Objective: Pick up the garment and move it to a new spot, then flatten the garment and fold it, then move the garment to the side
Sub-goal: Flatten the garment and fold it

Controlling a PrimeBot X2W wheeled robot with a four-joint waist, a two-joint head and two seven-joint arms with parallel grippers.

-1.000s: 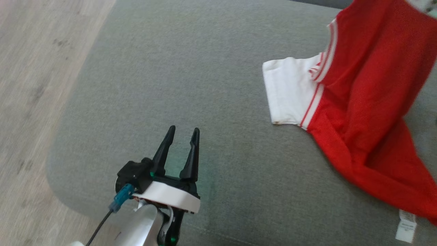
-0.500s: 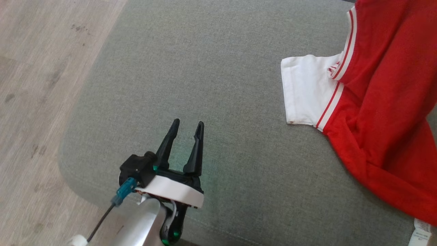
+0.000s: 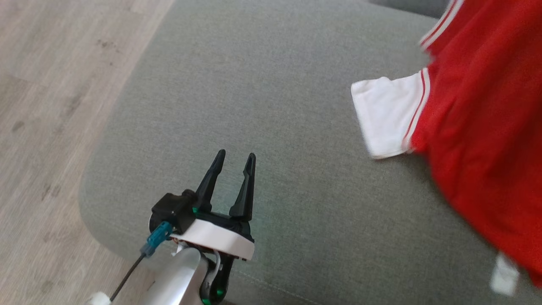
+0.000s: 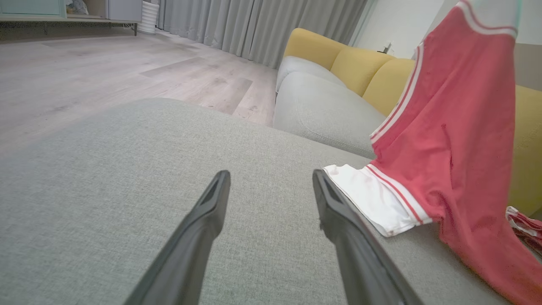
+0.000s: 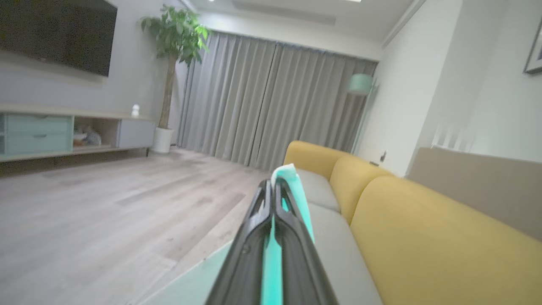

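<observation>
The garment (image 3: 478, 127) is a red shirt with white-striped trim and a white sleeve (image 3: 387, 116). It hangs from above at the right, its lower part trailing on the grey cushion (image 3: 275, 84). In the left wrist view the garment (image 4: 457, 140) drapes down steeply, with the sleeve resting on the cushion. My right gripper (image 5: 271, 184) is shut on a pale edge of the cloth (image 5: 292, 186), held high. My left gripper (image 3: 236, 154) is open and holds nothing. It hovers over the cushion's near left part, well left of the sleeve, and its fingers (image 4: 211, 212) are spread.
Wooden floor (image 3: 51, 84) lies past the cushion's rounded left edge. A yellow-backed sofa (image 4: 338, 55) with grey seats stands beyond the cushion. A TV unit (image 5: 63, 131), a potted plant (image 5: 173, 38) and grey curtains (image 5: 262, 101) are far off.
The head camera has shifted. The garment has been lifted higher; the sleeve has tilted and more of the red cloth is off the cushion. The left gripper stays open in place.
</observation>
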